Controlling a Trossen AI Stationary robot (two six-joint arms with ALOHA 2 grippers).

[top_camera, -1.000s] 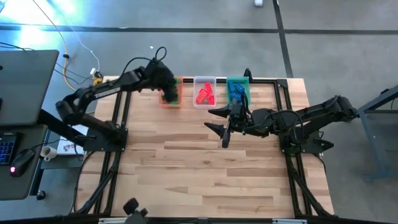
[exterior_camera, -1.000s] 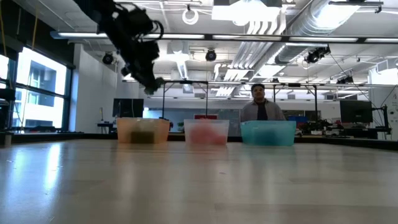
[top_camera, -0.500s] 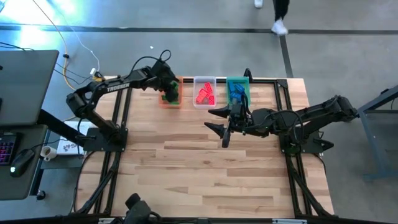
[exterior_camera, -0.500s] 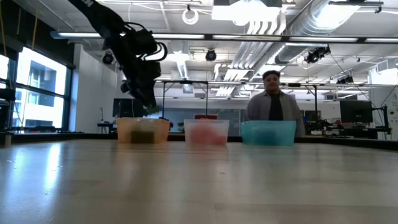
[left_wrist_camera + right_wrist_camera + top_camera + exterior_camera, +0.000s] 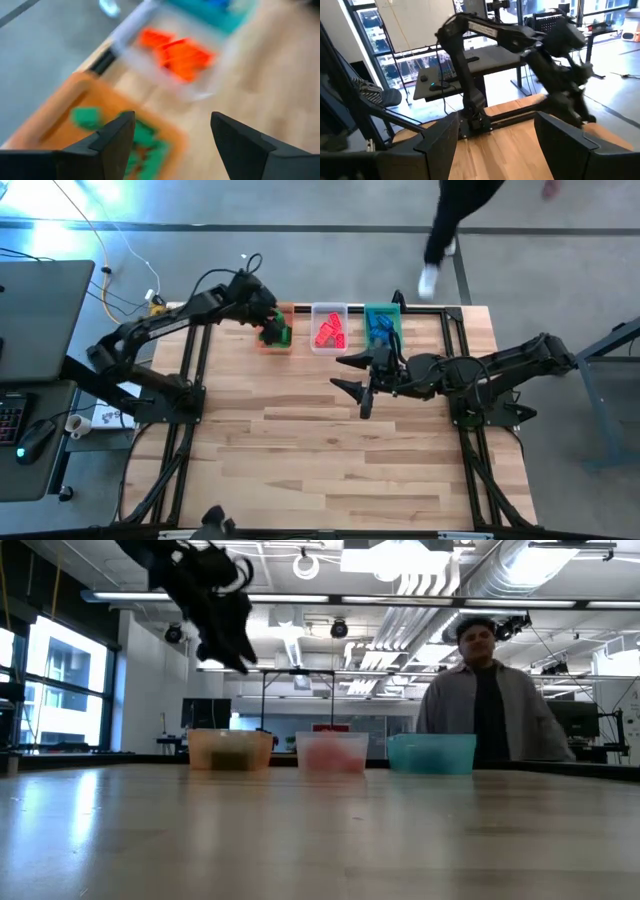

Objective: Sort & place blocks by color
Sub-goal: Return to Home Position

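Three bins stand in a row at the table's far edge. The orange bin holds green blocks, the clear bin red-orange blocks, and the green bin blue blocks. My left gripper hangs open above the orange bin, tilted down, with nothing between its fingers; in the low view the left gripper is well above the bins. My right gripper waits open and level above the middle of the table, empty.
A person stands just behind the table's far edge, beyond the green bin. The wooden tabletop stretches bare from the bins to the near edge. A desk with a keyboard and mouse stands to the left.
My left gripper dipped toward the orange bin, then rose again to stand higher over it. A person has walked up from the room behind to the table's far edge.
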